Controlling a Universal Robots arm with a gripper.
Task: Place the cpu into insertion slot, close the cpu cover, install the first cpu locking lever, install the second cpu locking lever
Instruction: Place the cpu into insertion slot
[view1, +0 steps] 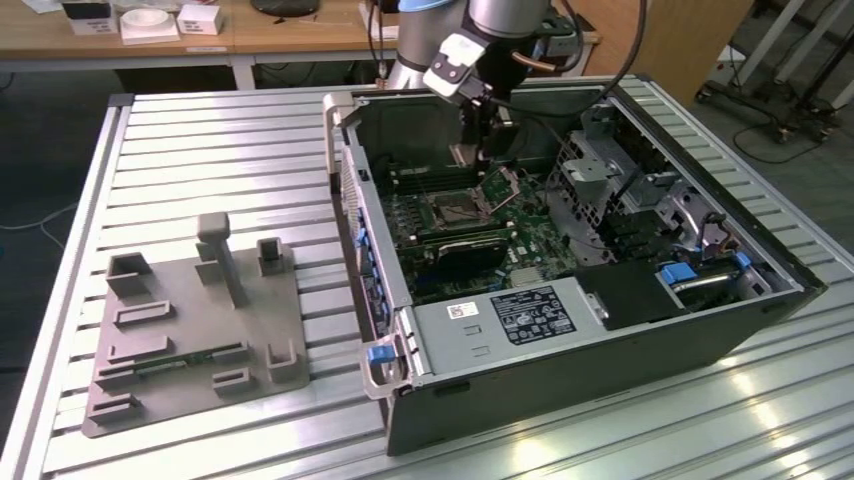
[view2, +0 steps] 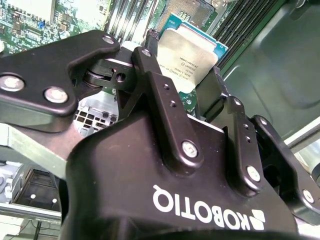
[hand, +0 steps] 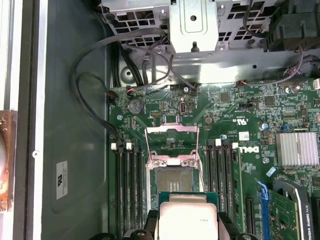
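Cpu (hand: 187, 220): square, held flat, silvery top facing both wrist cameras, over the slot (hand: 172, 179)
Hand (view2: 187, 67): narrow, clamped on two opposite edges of it
Cover (hand: 171, 145): swung up, open

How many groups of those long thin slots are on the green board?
2. One group lies on one side of the square socket, the other group on its opposite side. Others may lie hidden from these cameras.
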